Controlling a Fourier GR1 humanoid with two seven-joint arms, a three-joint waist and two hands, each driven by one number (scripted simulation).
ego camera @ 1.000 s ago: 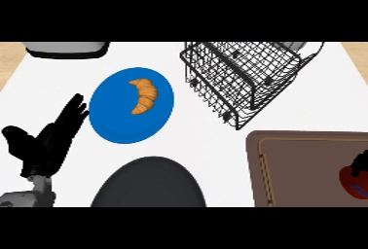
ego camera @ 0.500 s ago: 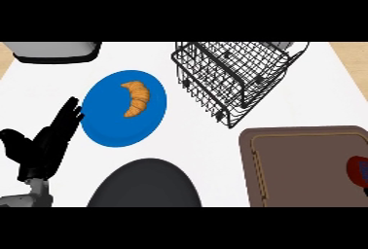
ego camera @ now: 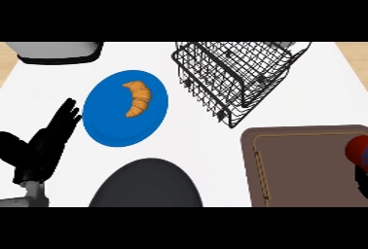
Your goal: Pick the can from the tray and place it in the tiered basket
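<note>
- Can [ego camera: 357, 151], red and blue, is held in the right hand over the far right edge of the brown tray [ego camera: 302, 165] in the head view, cut off by the frame; the dark shape just below it is the right hand, though how its fingers grip cannot be told.
- Left hand [ego camera: 43, 143] rests spread at the lower left, fingers straight, beside the blue plate [ego camera: 108, 126] holding a croissant [ego camera: 137, 98].
- Risk, as a judgement: the wire tiered basket [ego camera: 237, 73] stands tilted (its rim could catch the can), and a grasp made at the frame's edge could tip it.
- Compared with earlier frames, the scene sits further left and lower, and less of the can shows.
</note>
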